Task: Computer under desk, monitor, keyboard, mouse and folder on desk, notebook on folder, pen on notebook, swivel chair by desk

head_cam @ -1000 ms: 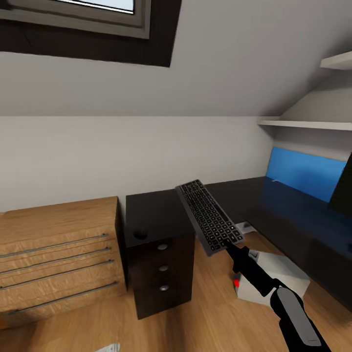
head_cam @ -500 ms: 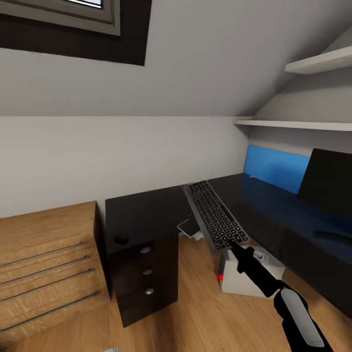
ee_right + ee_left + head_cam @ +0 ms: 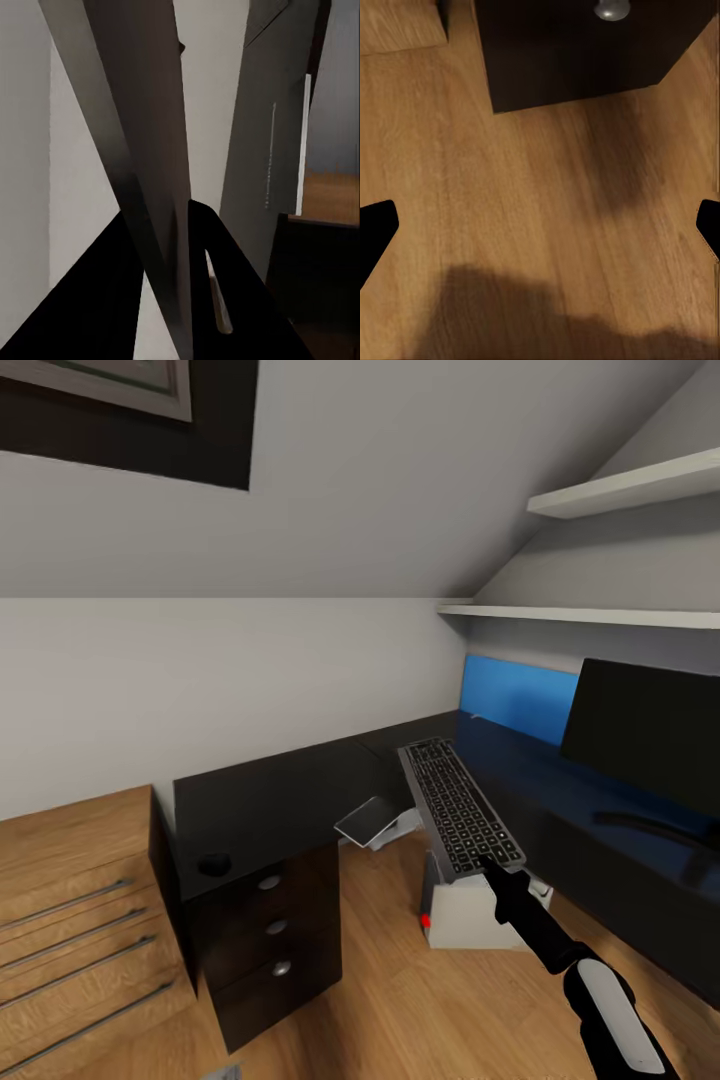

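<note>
- So the right gripper [image 3: 497,876] is clamped on the near short end of the keyboard [image 3: 459,819], carrying it in the air with the keys facing up and tilted.
- Key relation: the keyboard's long axis runs straight away from the jaws toward the inner corner of the desk [image 3: 270,795], and it hangs over the gap in front of the desk's right wing, not yet over the top.
- The monitor [image 3: 645,732] stands on that right wing, off to the right of the keyboard, so my guess is the next move swings the keyboard right and sets it down along the front edge beside the screen. The right arm is clearly the nearer one.
- The mouse [image 3: 213,863] sits near the front edge of the desk's left end, above the drawers.
- The computer [image 3: 470,912] is on the floor under the desk, partly hidden behind the keyboard and arm.
- The left gripper [image 3: 540,232] hangs spread wide over bare floor, nothing between its fingertips.
- Hard to read: the right wrist view is mostly the keyboard edge-on, the monitor is cut off at the frame edge, and a pale flat thing [image 3: 367,822] under the desk I can't identify.
</note>
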Robot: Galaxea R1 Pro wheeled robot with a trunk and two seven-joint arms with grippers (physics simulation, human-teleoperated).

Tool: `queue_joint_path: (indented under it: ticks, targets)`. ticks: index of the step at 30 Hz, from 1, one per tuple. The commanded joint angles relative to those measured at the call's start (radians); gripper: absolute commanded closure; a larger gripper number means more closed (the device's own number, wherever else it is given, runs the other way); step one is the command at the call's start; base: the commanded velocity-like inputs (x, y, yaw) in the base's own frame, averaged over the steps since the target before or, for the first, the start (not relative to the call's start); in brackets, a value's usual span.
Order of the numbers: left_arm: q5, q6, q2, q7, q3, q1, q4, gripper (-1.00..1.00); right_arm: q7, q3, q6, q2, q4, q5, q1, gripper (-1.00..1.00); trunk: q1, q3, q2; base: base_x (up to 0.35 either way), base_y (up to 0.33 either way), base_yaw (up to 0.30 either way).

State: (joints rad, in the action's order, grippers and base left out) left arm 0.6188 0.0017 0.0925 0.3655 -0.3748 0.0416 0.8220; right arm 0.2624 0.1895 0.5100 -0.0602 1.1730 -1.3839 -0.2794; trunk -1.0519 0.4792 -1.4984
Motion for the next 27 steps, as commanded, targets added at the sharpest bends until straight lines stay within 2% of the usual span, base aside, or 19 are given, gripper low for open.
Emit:
queue_joint_path:
  ticks: [1,12,23,27]
  targets:
    - [0.007,-0.001,0.001,0.009,-0.006,0.001,0.002,-1.0,0.003,0.002,0.006,0.0,-0.003,-0.009,-0.001,1.0,0.0,0.001,-0.001,0.005,0.01,-0.265]
    - [0.007,0.0,0.001,0.009,-0.009,0.001,0.0,-1.0,0.004,0.017,0.007,-0.001,-0.019,-0.01,-0.001,1.0,0.0,0.002,-0.001,0.0,0.001,-0.251]
    - [0.007,0.0,0.001,0.009,-0.008,0.001,0.0,-1.0,0.006,0.016,0.013,-0.003,-0.018,-0.012,-0.001,1.0,0.0,0.002,-0.001,-0.002,0.002,-0.025]
    - [0.008,0.0,0.001,0.009,-0.008,0.001,0.0,-1.0,0.006,0.016,0.013,-0.002,-0.018,-0.011,0.0,1.0,0.0,0.002,-0.001,-0.132,0.124,-0.009]
